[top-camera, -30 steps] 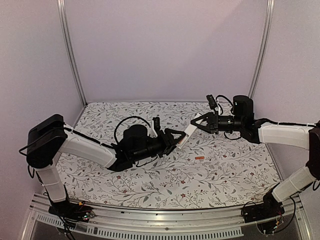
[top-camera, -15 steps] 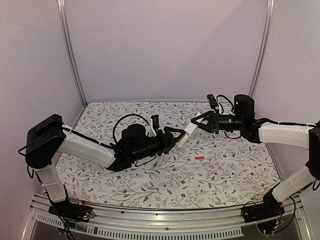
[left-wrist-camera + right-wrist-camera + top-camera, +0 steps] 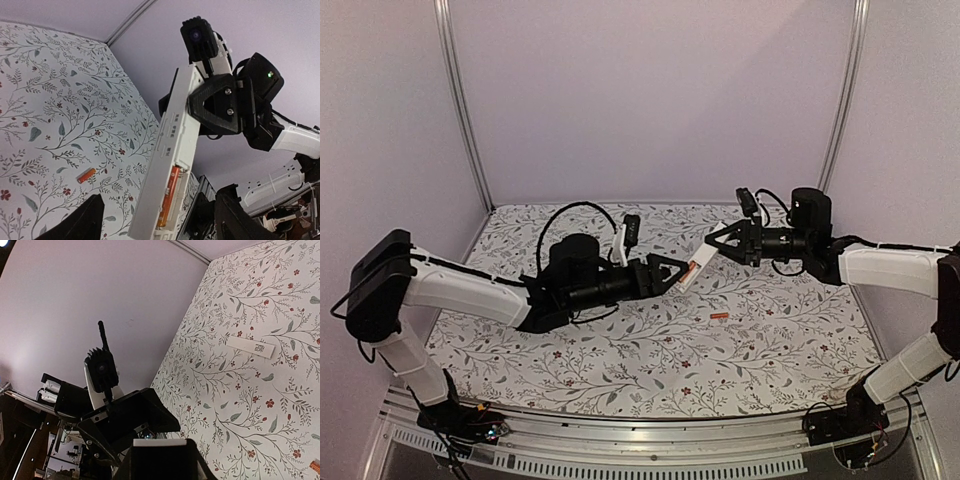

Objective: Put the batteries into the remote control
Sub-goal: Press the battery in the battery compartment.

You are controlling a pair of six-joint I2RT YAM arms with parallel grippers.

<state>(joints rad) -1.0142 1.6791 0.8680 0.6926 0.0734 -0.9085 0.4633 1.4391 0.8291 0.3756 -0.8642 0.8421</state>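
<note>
The remote control (image 3: 697,266) (image 3: 172,145) is a slim white bar held in the air, tilted, with its back compartment uncovered. My right gripper (image 3: 718,246) (image 3: 161,460) is shut on its upper end. One orange battery (image 3: 167,197) lies in the compartment near the lower end. A second battery (image 3: 719,316) (image 3: 86,175) rests on the floral mat below. My left gripper (image 3: 672,270) (image 3: 157,225) stands open, its fingers (image 3: 85,220) on either side of the remote's lower end without touching it.
A flat white piece (image 3: 250,346) with dark print lies on the floral mat (image 3: 770,350) farther back. Metal frame posts (image 3: 460,100) rise at the back corners. The mat's front edge runs along an aluminium rail (image 3: 650,440).
My left gripper's jaws have spread wider at the remote's lower end, and the left arm's shoulder link has swung leftward. The right arm and the remote have barely moved.
</note>
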